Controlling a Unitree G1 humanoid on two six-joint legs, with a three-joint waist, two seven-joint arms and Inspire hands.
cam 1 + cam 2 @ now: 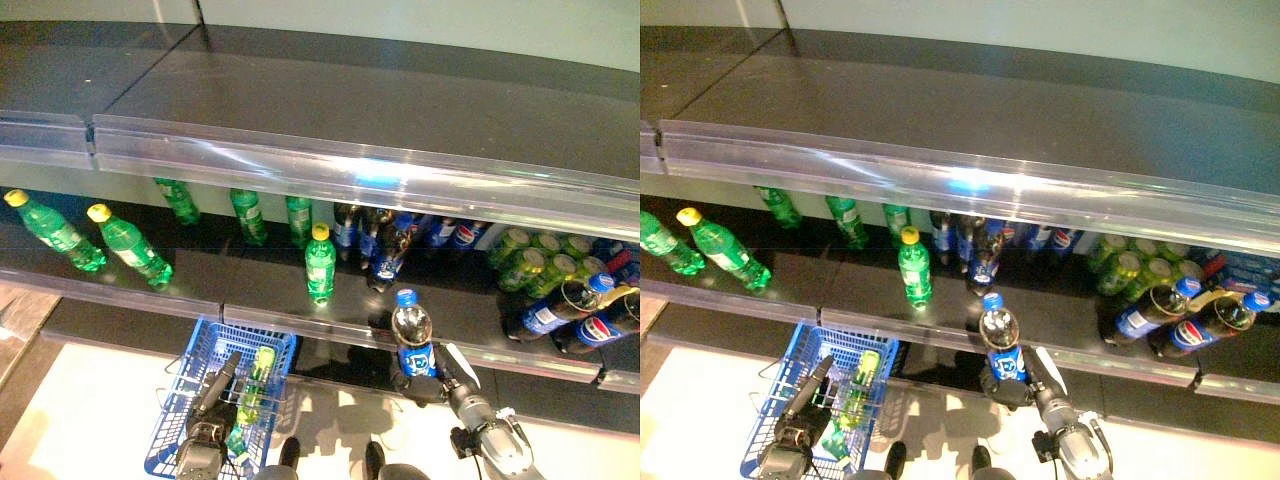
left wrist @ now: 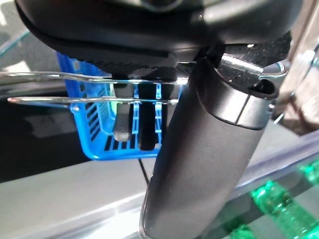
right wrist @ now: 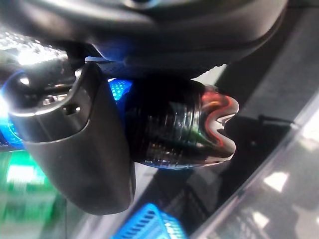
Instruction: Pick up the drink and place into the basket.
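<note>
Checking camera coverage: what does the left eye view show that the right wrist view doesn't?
Left eye but not right wrist: the shelf with its rows of bottles, the green bottle lying in the basket, and the left hand on the basket's wire handles.

Right wrist only: a close look at the base of the cola bottle, with the thumb curled round it.

Both: the right hand holding the cola bottle off the shelf, and a part of the blue basket.
</note>
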